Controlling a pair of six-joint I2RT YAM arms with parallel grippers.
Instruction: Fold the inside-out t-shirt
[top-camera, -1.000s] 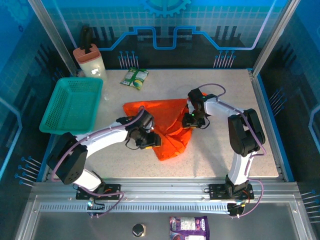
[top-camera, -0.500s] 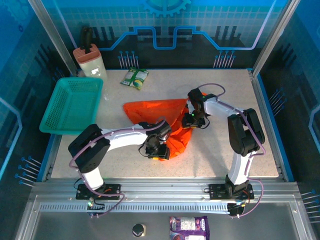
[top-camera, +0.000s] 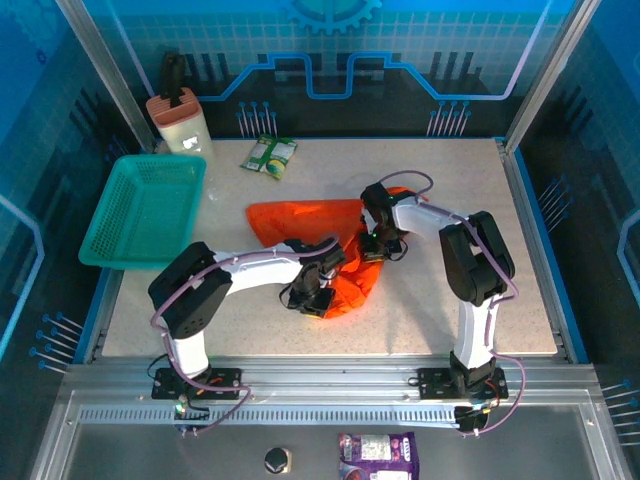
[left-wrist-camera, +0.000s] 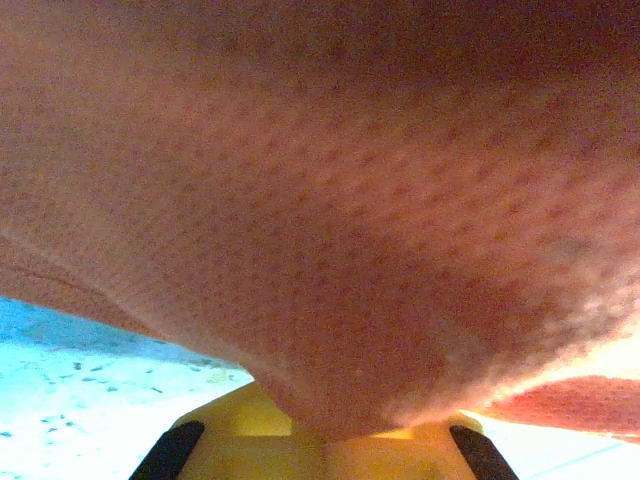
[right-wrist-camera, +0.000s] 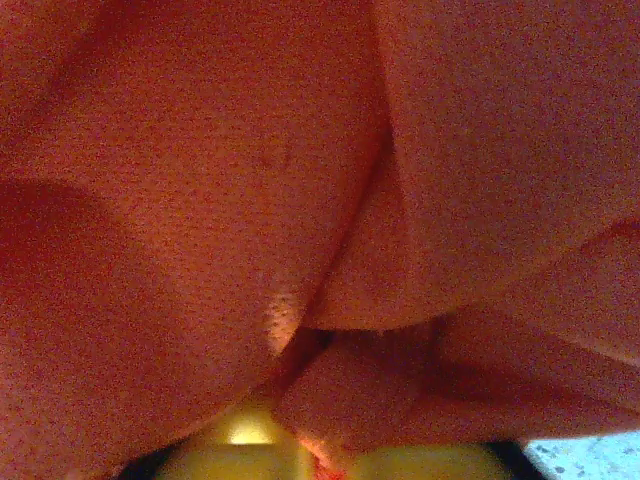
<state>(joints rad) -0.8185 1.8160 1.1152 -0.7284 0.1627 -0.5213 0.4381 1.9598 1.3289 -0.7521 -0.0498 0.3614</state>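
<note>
The inside-out t-shirt (top-camera: 300, 215) is a bright orange-red crumpled heap in the middle of the table, with a flat strip reaching left and a bunched lobe hanging toward the front. My left gripper (top-camera: 316, 297) sits at the lobe's lower left edge, shut on the cloth. In the left wrist view the t-shirt (left-wrist-camera: 320, 200) drapes down between the yellow jaws. My right gripper (top-camera: 375, 248) presses into the heap's right side, shut on a fold. Folds of the t-shirt (right-wrist-camera: 200, 200) cover its jaws in the right wrist view.
A teal mesh basket (top-camera: 145, 210) stands at the left edge. A white jug with a brown top (top-camera: 180, 122) and a green packet (top-camera: 268, 156) sit at the back. Bare tabletop (top-camera: 450, 300) lies right of the shirt. A purple packet (top-camera: 377, 455) lies below the front rail.
The left gripper moved toward the front to the shirt's lower lobe and shut on it. The right gripper shifted slightly left and shut. The shirt's lower part bunched up.
</note>
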